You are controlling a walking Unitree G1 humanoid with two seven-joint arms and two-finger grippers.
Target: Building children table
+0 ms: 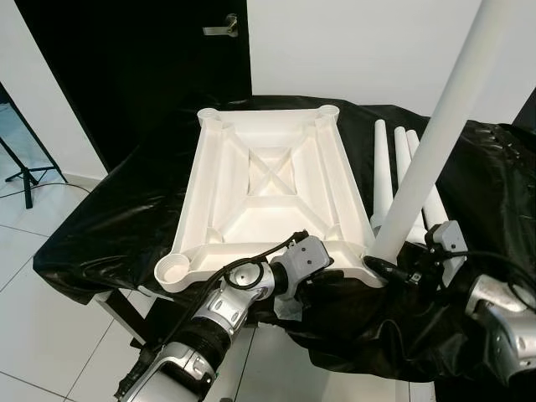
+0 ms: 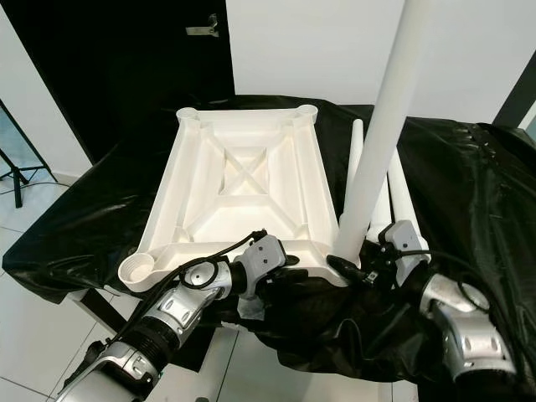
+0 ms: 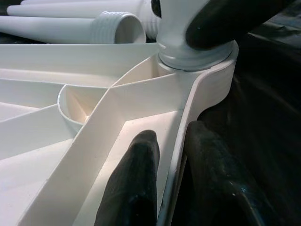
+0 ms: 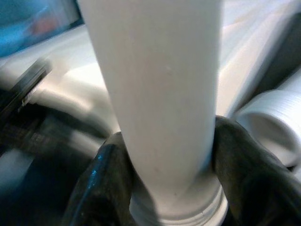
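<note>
At my far left a thin black tripod stand (image 1: 25, 172) rises from the pale tiled floor (image 1: 33, 276), its top cut off by the frame edge. Behind it a black door with a metal lever handle (image 1: 219, 28) is set in the white wall (image 1: 368, 50).

The white ribbed plastic tabletop (image 1: 268, 188) lies upside down on a work surface draped in crinkled black plastic sheeting (image 1: 109, 226), with open round sockets at three of its corners. My left gripper (image 3: 171, 188) pinches the near rim of that tabletop, one black finger (image 3: 134, 183) inside the wall and the other outside it; from my head my own wrist hides those fingers.

At the near right corner a long white plastic leg tube (image 1: 444, 117) stands upright in the socket, its upper end running out of frame. My right gripper (image 4: 169, 169) is clamped around the base of this tube just above the threaded collar, a black pad (image 4: 240, 165) on each side. The wrist picture there is blurred at its edges, so the background is hard to read.

To the right, three spare white leg tubes (image 1: 394, 167) lie side by side on the sheeting just beside the tabletop, partly hidden behind the standing leg
</note>
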